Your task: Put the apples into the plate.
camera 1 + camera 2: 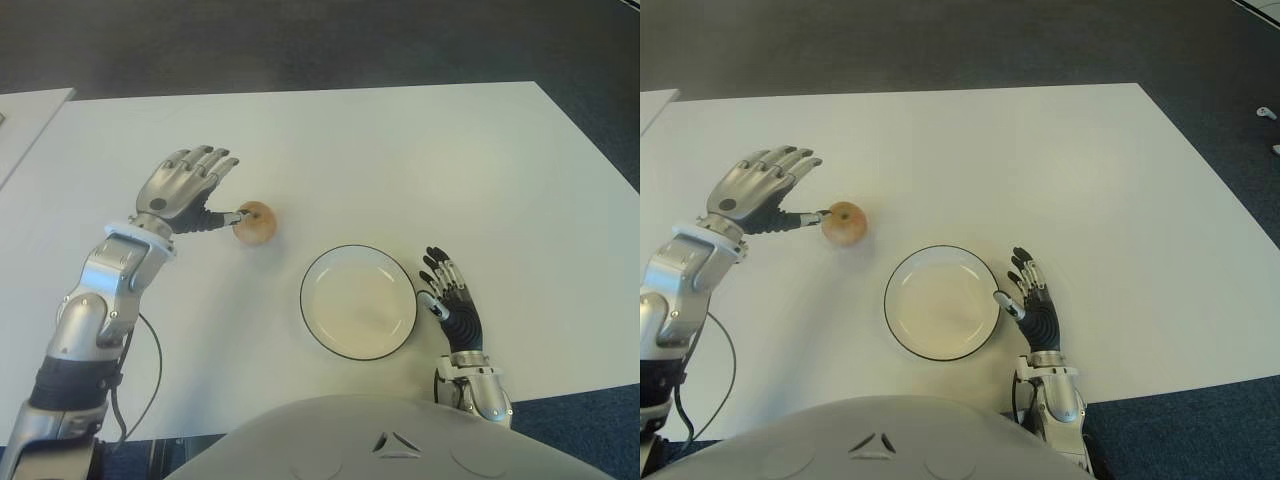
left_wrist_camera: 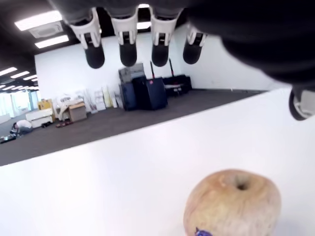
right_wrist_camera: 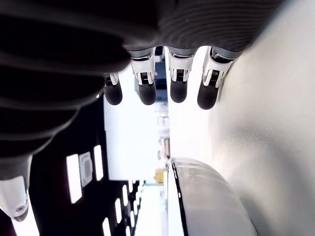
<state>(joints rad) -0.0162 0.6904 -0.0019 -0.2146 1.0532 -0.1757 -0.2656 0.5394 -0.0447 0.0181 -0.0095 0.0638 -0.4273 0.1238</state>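
1. Reaching stage only: your left robot hand [image 1: 190,190] sits just beside the apple [image 1: 255,223], fingers spread wide, thumb tip at the apple's side, nothing held.
2. Apple lies on the white counter [image 1: 400,160], left of the plate [image 1: 358,301] and apart from it; only one apple shows.
3. Plate holds nothing, so nothing is delivered yet.
4. Your right robot hand [image 1: 452,300] shows just right of the plate rim, fingers straight and relaxed, holding nothing.
5. Left to do, by my read: close on the apple, lift, carry it across, set it in the plate.
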